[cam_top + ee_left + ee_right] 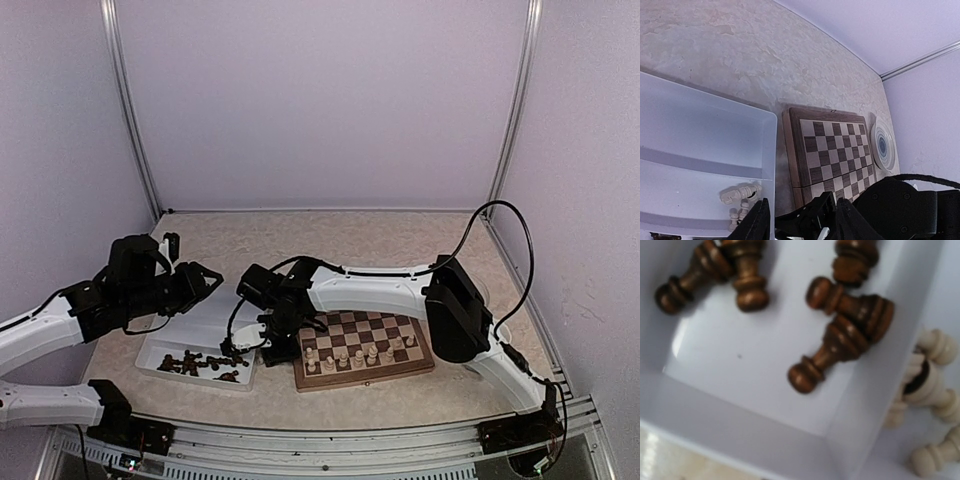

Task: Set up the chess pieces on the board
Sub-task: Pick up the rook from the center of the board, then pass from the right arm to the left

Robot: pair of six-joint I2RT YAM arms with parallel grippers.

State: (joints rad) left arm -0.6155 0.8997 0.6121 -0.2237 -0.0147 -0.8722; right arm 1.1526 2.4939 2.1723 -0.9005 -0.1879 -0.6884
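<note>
The board (375, 330) lies right of centre, with several cream chess pieces (355, 355) standing along its near rows. Dark chess pieces (205, 363) lie tipped over in the white tray (170, 340). My right gripper (268, 340) is down at the table between the tray's right end and the board. Its fingers do not show in the right wrist view, which looks down on dark pieces (840, 347) in one compartment and cream pieces (927, 385) beyond the divider. My left gripper (802, 212) hovers open and empty above the tray, left of the board (835, 150). Cream pieces (740, 192) lie below it.
A round grey-ringed plate (883, 145) sits past the board's far side in the left wrist view. The right arm (380, 290) stretches across the board's far edge. White walls with metal corner posts close in the table.
</note>
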